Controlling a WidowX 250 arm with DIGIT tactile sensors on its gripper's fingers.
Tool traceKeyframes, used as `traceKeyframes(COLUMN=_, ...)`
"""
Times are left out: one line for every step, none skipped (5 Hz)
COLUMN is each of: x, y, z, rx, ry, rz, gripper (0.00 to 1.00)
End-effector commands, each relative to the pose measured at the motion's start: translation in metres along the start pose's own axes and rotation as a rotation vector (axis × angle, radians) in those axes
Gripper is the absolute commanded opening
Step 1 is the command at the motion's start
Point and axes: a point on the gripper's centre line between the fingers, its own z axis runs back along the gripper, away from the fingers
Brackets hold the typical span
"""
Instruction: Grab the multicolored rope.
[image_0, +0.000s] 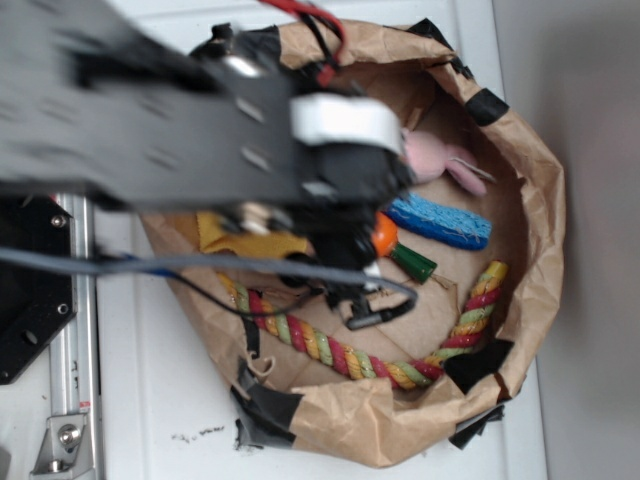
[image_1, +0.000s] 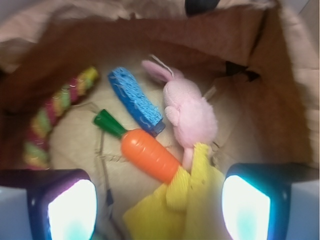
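A big brown paper bag (image_0: 520, 190) lies open like a bowl, and all the toys sit inside it. Black tape (image_0: 268, 410) holds parts of its folded rim together.

The multicolored rope (image_0: 345, 355) lies along the bag's inside wall. It is long and twisted, with red-pink, yellow and green strands. It curves around the bottom edge of the bag and bends up along the side near the blue sponge bar (image_0: 440, 222). In the wrist view the rope (image_1: 52, 117) shows at the left wall of the bag, a bit blurry. Nothing is holding it.

In the middle of the bag lies an orange carrot toy (image_1: 150, 154) with a green tip. The blue sponge bar (image_1: 136, 100) lies just beside the carrot, close to the green tip. A pink bunny plush (image_1: 189, 114) lies next to the sponge bar, on the side away from the rope. A yellow cloth (image_1: 187, 202) lies by the carrot's orange end, and its edge touches the carrot.

The gripper (image_1: 159, 210) hangs over the bag, above the carrot and the yellow cloth. Its two fingers (image_1: 245, 209) are spread wide apart with nothing between them. From the exterior view the black arm (image_0: 180, 120) covers the near part of the bag, and a gray cable (image_0: 200, 264) runs across it.
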Motion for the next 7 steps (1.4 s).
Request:
traceKeyframes(x=0.042, y=-0.042, z=-0.004, rx=-0.094, ry=-0.140, rz=-0.120, gripper=1.00)
traceKeyframes(x=0.052, y=-0.060, z=0.005, rx=-0.131, ry=-0.199, rz=-0.175, gripper=1.00)
traceKeyframes(x=0.051, y=-0.072, z=0.003, rx=-0.194, ry=-0.246, rz=-0.255, gripper=1.00)
traceKeyframes(x=0.048, y=-0.081, z=-0.018, rx=-0.265, ry=-0.231, rz=-0.126, gripper=1.00)
traceKeyframes(x=0.044, y=-0.085, z=-0.035, rx=-0.296, ry=-0.210, rz=-0.120, gripper=1.00)
traceKeyframes(x=0.036, y=-0.090, z=-0.054, rx=-0.294, ry=-0.182, rz=-0.139, gripper=1.00)
traceKeyframes(x=0.029, y=-0.101, z=-0.072, rx=-0.281, ry=-0.165, rz=-0.285, gripper=1.00)
